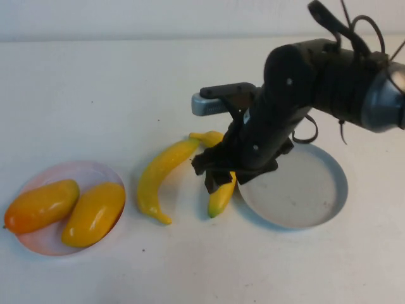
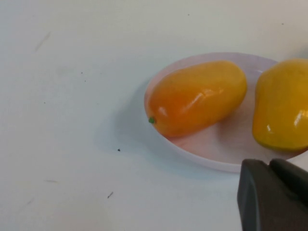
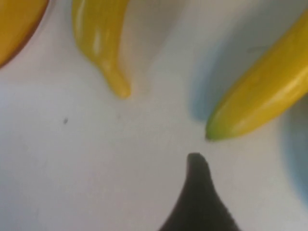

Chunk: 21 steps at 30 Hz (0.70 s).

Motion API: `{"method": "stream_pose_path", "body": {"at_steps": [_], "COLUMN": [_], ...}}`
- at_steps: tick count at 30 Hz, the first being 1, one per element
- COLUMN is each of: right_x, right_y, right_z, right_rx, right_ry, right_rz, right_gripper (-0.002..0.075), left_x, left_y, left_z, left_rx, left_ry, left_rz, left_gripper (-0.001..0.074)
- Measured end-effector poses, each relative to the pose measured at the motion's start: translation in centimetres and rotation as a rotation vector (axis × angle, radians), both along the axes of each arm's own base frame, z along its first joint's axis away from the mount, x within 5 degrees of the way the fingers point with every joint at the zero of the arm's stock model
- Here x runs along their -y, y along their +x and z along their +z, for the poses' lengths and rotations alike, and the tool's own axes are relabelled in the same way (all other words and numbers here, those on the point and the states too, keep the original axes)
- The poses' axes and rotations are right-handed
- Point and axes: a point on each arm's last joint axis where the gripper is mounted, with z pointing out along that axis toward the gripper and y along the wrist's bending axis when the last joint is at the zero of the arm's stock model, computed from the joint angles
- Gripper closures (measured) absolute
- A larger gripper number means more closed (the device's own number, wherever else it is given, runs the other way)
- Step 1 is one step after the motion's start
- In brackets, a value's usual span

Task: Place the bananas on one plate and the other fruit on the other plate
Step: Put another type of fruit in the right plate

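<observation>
Two mangoes (image 1: 66,210) are seen on the pink plate (image 1: 95,171) at the worktop's left edge; the left end effector (image 2: 274,197), closed, is beside it. One banana (image 1: 221,196) lies mid-worktop below the right end effector (image 1: 221,172) beside the grey-blue plate (image 1: 304,190), the other banana (image 1: 161,174) alongside.

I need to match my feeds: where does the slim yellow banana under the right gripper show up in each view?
High view: the slim yellow banana under the right gripper lies centre, beside the round grey-blue plate, below the right gripper.
Left wrist view: not in it; only the two mangoes on the pale pink plate and the left gripper.
Right wrist view: right side.
Shared landmark: the other curved yellow banana.
</observation>
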Motion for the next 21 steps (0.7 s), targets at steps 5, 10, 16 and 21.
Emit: {"method": "stream_pose_path", "body": {"at_steps": [5, 10, 16, 21], "right_x": [-1.8, -3.0, -3.5, -3.1], "right_y": [3.9, 6.9, 8.9, 9.6], "right_z": [-0.3, -1.8, -4.5, -5.5], "right_rx": [0.109, 0.164, 0.139, 0.125], "right_ry": [-0.051, -0.136, -0.194, -0.210], "right_rz": [-0.033, -0.019, -0.025, -0.035], "right_gripper": [0.0295, 0.0294, 0.0295, 0.0301], "left_x": [0.0, 0.0, 0.0, 0.0], "left_y": [0.0, 0.0, 0.0, 0.0], "left_z": [0.0, 0.0, 0.0, 0.0], "left_rx": [0.000, 0.000, 0.000, 0.000], "left_ry": [0.000, 0.000, 0.000, 0.000], "left_rz": [0.000, 0.000, 0.000, 0.000], "left_gripper": [0.0731, 0.0731, 0.0731, 0.0731]}}
